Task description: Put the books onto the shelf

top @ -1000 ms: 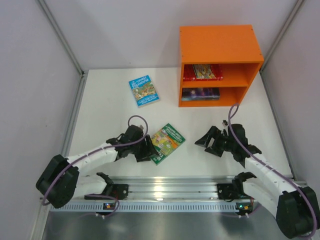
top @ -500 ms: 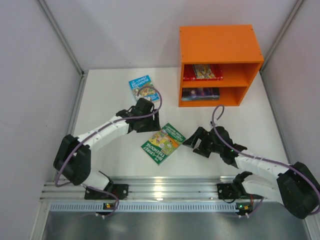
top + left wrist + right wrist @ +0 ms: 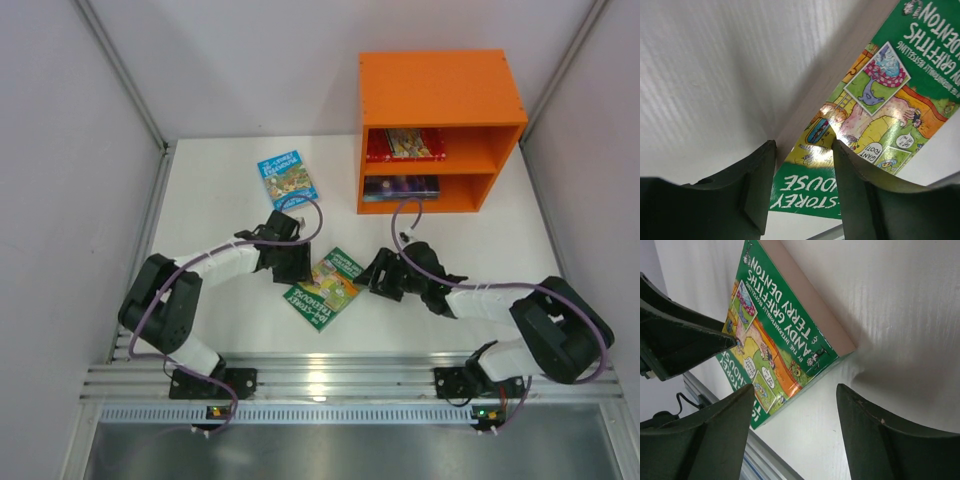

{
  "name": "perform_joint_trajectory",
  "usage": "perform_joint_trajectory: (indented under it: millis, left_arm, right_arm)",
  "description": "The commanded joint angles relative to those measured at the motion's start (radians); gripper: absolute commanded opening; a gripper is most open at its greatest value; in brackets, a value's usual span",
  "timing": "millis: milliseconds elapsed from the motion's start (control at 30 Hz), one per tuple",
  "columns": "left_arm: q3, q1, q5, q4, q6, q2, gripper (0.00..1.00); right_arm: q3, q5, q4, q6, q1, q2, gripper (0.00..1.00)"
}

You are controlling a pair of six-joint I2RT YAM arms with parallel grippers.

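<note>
A green book (image 3: 323, 288) (image 3: 890, 100) (image 3: 775, 340) lies flat on the white table, cover up. My left gripper (image 3: 293, 265) (image 3: 804, 150) is open at its left side, one finger over the cover, the other over the table beside its page edge. My right gripper (image 3: 378, 275) (image 3: 794, 390) stands open just right of the book, with only table and the book's corner between its fingers. A light-blue book (image 3: 287, 181) lies further back. The orange shelf (image 3: 440, 90) holds a red-bordered book (image 3: 403, 145) above and a dark purple book (image 3: 401, 187) below.
The table (image 3: 210, 200) ends at grey walls on the left and right. A metal rail (image 3: 320, 380) with both arm bases runs along its near edge. The shelf stands at the back right, its openings facing the arms.
My left gripper has come from beside the light-blue book down to the green book's left edge. My right gripper has moved left up to its right side. Both jaws have narrowed a little.
</note>
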Motion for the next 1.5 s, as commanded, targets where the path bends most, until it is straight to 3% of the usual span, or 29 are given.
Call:
perform_joint_trajectory:
  millis: [0, 300, 467, 633, 933, 1033, 1167, 1200, 1267, 1467]
  left_arm:
    - [-0.067, 0.003, 0.165, 0.111, -0.010, 0.009, 0.53]
    - [-0.205, -0.005, 0.305, 0.238, -0.161, -0.083, 0.43]
    - [-0.183, -0.002, 0.264, 0.173, -0.185, -0.169, 0.54]
    - [-0.089, 0.020, 0.190, 0.068, -0.106, -0.107, 0.60]
    - [-0.055, 0.038, 0.259, 0.160, -0.035, 0.028, 0.56]
    - [-0.058, 0.043, 0.261, 0.174, -0.041, 0.063, 0.48]
    - [-0.101, 0.090, 0.268, 0.189, -0.064, 0.094, 0.23]
    - [-0.112, 0.107, 0.294, 0.194, -0.070, 0.104, 0.12]
    - [-0.146, 0.165, 0.328, 0.203, -0.075, 0.118, 0.03]
    - [-0.196, 0.262, 0.368, 0.203, -0.052, 0.143, 0.00]
  right_arm:
    - [0.053, -0.005, 0.072, -0.052, 0.012, 0.034, 0.66]
    - [0.155, -0.043, 0.026, -0.156, -0.023, 0.103, 0.59]
    - [0.188, -0.019, -0.116, -0.216, -0.040, 0.056, 0.63]
    - [0.150, -0.005, -0.202, -0.201, -0.041, -0.049, 0.70]
    - [0.027, 0.004, -0.193, -0.133, -0.034, -0.173, 0.72]
    - [0.012, 0.013, -0.188, -0.116, -0.025, -0.176, 0.74]
    - [-0.006, 0.027, -0.156, -0.086, -0.008, -0.167, 0.79]
    - [-0.011, 0.030, -0.141, -0.070, 0.000, -0.163, 0.80]
    - [-0.017, 0.035, -0.121, -0.050, 0.014, -0.143, 0.84]
    - [-0.028, 0.047, -0.032, 0.017, 0.043, -0.074, 0.91]
